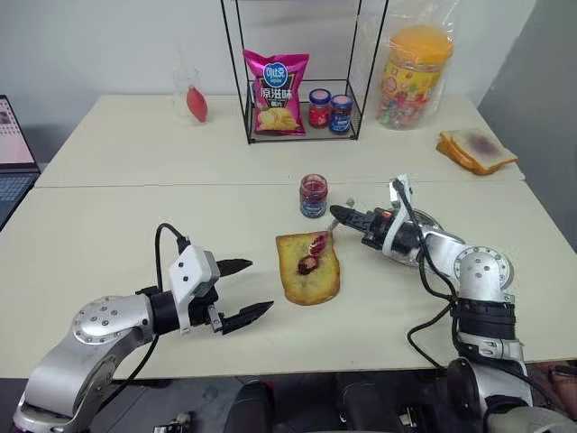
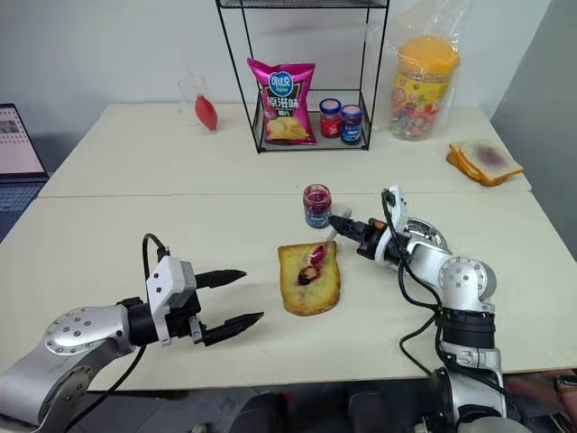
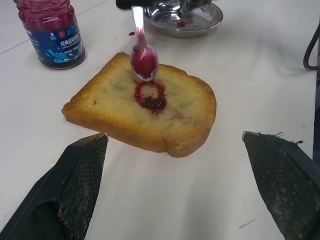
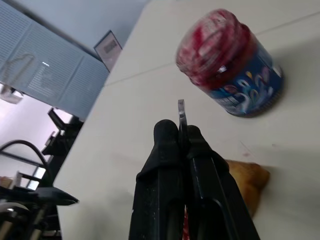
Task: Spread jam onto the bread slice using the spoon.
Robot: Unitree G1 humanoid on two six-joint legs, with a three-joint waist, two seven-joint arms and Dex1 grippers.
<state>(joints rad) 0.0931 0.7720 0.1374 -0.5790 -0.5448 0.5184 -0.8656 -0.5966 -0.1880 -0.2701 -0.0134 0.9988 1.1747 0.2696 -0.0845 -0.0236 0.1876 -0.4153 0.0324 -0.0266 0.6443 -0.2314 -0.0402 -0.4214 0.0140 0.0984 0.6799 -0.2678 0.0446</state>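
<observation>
Left claw [image 1: 243, 291] sits nearest, at 9 o'clock of the bread slice [image 1: 308, 268], jaws wide apart and empty, likely parked clear of the work. Slice lies flat mid-counter [image 1: 135, 225] with a jam blob near centre. Right claw [image 1: 339, 214], at 2 o'clock, is pinched tight on the spoon [image 3: 143, 52] handle, red bowl hovering just above the blob, angled for spreading. Jam [image 1: 313, 196] jar at 12 o'clock, lidless, mostly full. Steel dish [image 3: 185, 17] beyond shows jam smears.
</observation>
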